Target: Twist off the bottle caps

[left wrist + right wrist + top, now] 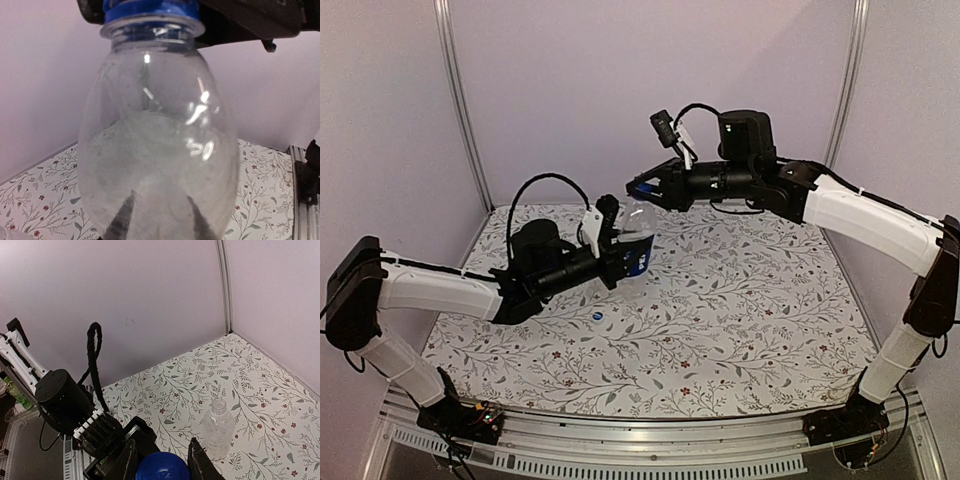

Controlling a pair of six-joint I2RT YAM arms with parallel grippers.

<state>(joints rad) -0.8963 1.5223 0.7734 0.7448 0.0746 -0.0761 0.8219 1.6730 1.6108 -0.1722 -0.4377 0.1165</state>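
Note:
My left gripper is shut on the slim bottle with the dark blue label and holds it above the table, neck tilted up to the right. In the left wrist view the bottle fills the frame, and my fingers show through it. My right gripper is shut on its blue cap, with a finger on each side; the cap also shows in the left wrist view. The plain bottle stands uncapped on the table. A loose blue cap lies on the table.
The table has a floral cloth. Purple walls with metal posts close it in at the back and sides. A black cable loops over my left wrist.

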